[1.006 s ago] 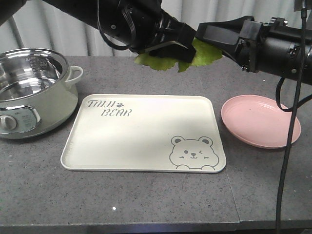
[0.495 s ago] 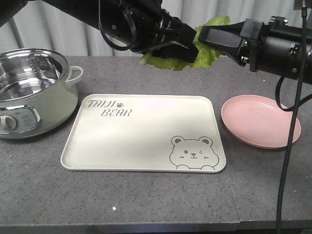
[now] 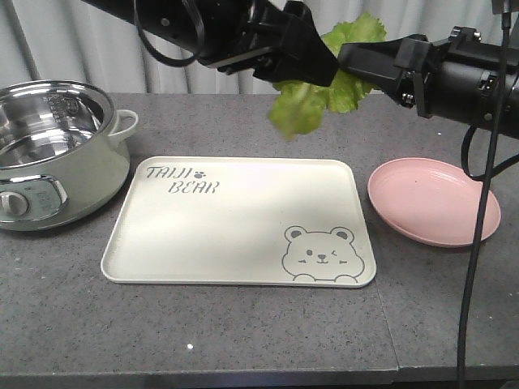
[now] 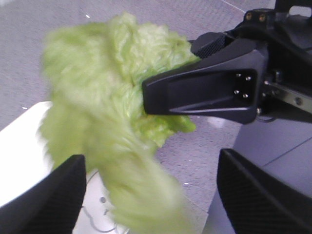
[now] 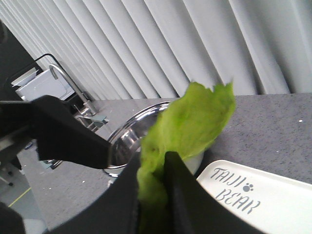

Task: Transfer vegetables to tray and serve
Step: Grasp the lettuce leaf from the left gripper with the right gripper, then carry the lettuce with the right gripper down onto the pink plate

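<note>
Change: the leaf (image 3: 306,101) no longer lies slung flat between my two pincers. It has swung down and now dangles, blurred in the left wrist view, so I judge it is still swinging.
Left pincer (image 4: 151,161): fingers wide apart, one on each side of the leaf, gripping nothing.
Right pincer (image 5: 153,163): clamped on the leaf partway along, with the frilly end poking up past the fingers.
Meaning: the handover looks done. The right arm alone carries the leaf, and my left can back away.
Where: in the air, high over the far right part of the tray (image 3: 235,227) or just beyond its far edge; I can't judge the depth. It touches nothing but my right pincer.
Axis: steep, running from upper right to lower left in the front view.
Pointing: the loose end points down towards the tray and the frilly end points up.
Left to do: nothing is on the tray yet. My guess is the next step is lowering the leaf, loose end first.
</note>
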You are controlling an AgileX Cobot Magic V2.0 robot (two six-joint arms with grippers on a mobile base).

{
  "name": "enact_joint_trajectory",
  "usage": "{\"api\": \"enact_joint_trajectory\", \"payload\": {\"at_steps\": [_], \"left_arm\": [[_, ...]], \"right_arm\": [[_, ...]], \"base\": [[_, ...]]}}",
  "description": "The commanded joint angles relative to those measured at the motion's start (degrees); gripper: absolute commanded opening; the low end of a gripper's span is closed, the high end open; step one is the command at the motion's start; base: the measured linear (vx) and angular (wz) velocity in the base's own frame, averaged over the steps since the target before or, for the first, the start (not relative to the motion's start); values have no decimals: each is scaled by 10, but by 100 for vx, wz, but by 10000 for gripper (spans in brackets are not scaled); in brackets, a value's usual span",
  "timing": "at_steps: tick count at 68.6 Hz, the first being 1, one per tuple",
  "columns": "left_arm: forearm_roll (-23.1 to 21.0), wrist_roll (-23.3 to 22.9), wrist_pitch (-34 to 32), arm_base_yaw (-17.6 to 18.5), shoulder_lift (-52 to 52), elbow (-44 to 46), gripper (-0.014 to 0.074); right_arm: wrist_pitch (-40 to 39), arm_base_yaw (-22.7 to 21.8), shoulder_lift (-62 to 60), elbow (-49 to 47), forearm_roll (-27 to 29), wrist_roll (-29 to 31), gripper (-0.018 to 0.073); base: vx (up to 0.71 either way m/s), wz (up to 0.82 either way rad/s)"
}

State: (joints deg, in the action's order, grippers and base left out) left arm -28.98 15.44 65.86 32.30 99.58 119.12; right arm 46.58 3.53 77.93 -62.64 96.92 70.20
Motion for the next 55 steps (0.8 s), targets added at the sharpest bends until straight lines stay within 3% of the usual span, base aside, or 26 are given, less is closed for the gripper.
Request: {"api": "enact_joint_trajectory", "payload": {"at_steps": [1,14,26,39,55], "left_arm": [[39,-3,-30,1,-49,17,532],[218,-47,8,1,-84,17,486],[342,-93,58,1,-84,16,437],[371,-106,58,1,-82,15,400],[371,-106,58,1,-80,15,376]], "right_arm": [[-9,-13,-16,-16,72,21,-6],[-10,-104,-16,-16,69,21,-6],[-8,-185,-16,-16,26,11,-6],[-48,-204,-2,-16,-39,10,-6],[-97,-204,90,-16,-59,20,-6]], "base": [[0,0],[0,0],[0,0],[0,0],[0,0]]}}
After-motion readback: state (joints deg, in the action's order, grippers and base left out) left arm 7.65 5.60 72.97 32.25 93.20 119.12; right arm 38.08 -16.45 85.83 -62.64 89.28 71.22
